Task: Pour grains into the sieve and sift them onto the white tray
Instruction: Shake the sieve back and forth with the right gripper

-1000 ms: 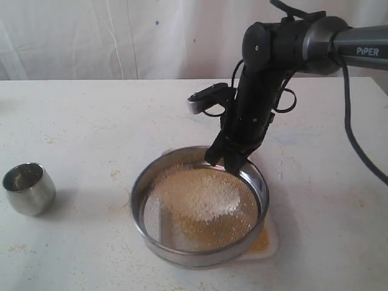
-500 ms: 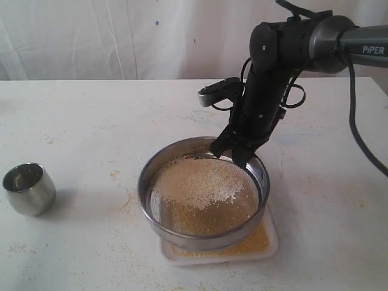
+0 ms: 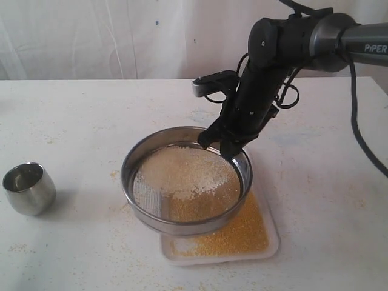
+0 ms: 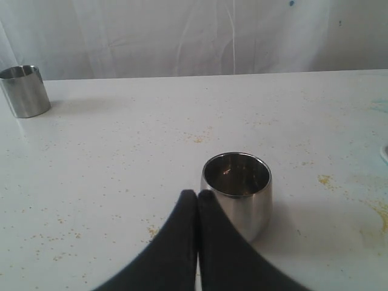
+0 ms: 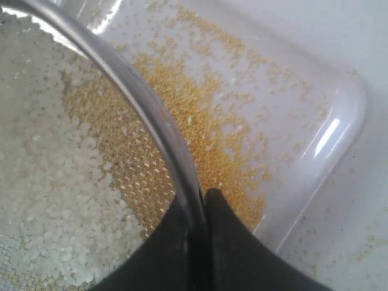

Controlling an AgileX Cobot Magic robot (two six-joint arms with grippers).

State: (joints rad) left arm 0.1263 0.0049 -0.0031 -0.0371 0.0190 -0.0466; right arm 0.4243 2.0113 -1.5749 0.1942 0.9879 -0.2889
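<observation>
White table [image 3: 73,115] w/ wrinkled white sheet backdrop [image 3: 91,36] behind, soft light.

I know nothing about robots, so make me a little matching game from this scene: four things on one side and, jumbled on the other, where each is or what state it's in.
Things:
1. sieve
2. white tray
3. rounded steel cup
4. right gripper

States:
A. upright on the table, far left in the exterior view
B. shut on a steel rim
C. strewn with fine yellow grains
D. holds pale coarse bits on its mesh

Pairs: 1-D, 2-C, 3-A, 4-B.
</observation>
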